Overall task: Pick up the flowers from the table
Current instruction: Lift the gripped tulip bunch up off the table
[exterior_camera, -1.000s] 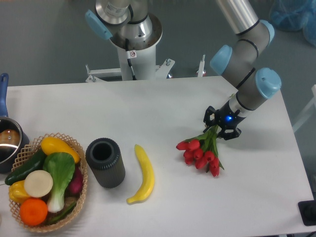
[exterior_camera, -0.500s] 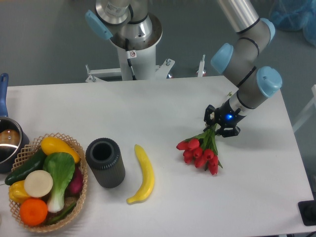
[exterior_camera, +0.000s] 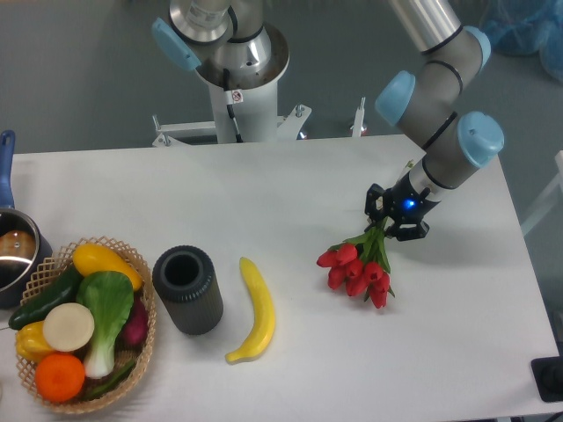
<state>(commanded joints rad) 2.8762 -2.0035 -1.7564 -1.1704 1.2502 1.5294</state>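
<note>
Silver-grey tubular arm, light-blue joint caps; black end effector with blue indicator light.

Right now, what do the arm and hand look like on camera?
The arm is silver-grey tubing with light blue caps on its joints. The hand is small and black, with a blue light glowing on it. No loose cables show.

Banana beside dark cylinder; wicker basket of vegetables left; pot at edge.
</note>
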